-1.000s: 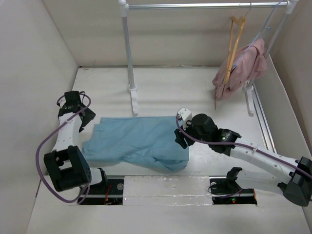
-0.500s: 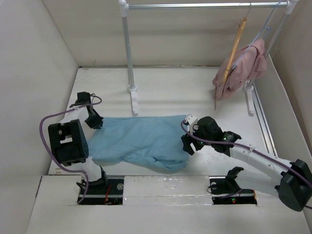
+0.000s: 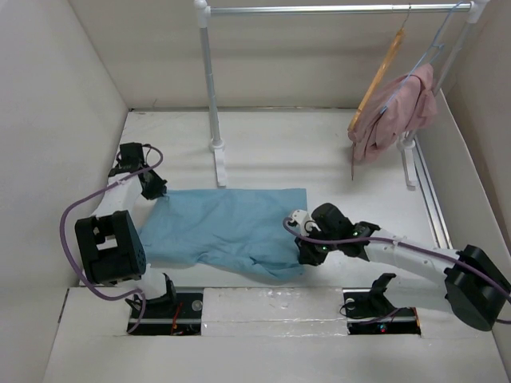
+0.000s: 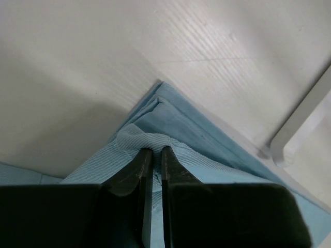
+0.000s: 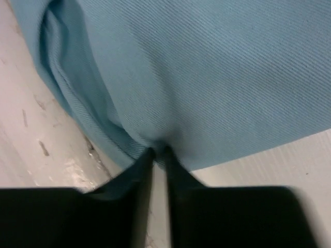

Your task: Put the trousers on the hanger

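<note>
The light blue trousers lie spread flat on the white table between the two arms. My left gripper is shut on the trousers' far-left corner; in the left wrist view the cloth bunches up between the black fingers. My right gripper is shut on the trousers' near-right edge, where the fabric puckers at the fingertips. The tan wooden hanger hangs by its hook from the rail at the back right.
A white clothes rail spans the back on two posts, one post standing just behind the trousers. A pink garment on a thin wire hanger hangs beside the wooden one. White walls enclose the table.
Both grippers have closed on the trousers: the left at the far-left corner, the right after moving nearer along the right edge. The cloth lies much as before. The wooden hanger has swung.
</note>
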`<act>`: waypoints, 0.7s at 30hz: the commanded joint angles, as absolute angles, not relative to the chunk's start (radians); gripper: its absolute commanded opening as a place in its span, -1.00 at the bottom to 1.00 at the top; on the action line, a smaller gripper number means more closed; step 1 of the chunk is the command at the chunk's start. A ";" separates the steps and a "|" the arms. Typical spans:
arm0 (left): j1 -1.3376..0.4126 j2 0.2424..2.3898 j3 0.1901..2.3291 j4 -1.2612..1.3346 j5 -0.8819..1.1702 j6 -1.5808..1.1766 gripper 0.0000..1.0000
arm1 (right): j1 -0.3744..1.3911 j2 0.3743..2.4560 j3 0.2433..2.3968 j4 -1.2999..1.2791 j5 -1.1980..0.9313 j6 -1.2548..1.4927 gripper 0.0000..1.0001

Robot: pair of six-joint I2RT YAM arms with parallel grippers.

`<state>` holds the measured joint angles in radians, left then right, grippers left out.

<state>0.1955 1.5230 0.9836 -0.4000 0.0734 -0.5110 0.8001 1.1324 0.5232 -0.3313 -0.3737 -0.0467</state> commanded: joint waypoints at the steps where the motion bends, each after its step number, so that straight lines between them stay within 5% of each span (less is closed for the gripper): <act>1: 0.193 1.506 1.072 -0.377 0.055 -0.512 -1.00 | 0.807 1.183 0.521 -0.244 -0.384 -0.034 -0.82; 3: 0.193 1.538 1.086 -0.376 0.038 -0.503 -1.00 | 0.818 1.168 0.532 -0.274 -0.341 -0.025 -1.00; 17: 0.193 1.782 1.235 -0.327 0.025 -0.436 -1.00 | 0.836 1.097 0.514 -0.460 -0.222 -0.003 -1.00; 19: 0.193 1.760 1.223 -0.327 0.037 -0.430 -0.74 | 0.836 1.100 0.515 -0.448 -0.216 -0.003 -1.00; 21: 0.193 1.734 1.227 -0.342 0.020 -0.428 -0.23 | 0.845 1.101 0.520 -0.452 -0.213 -0.003 -1.00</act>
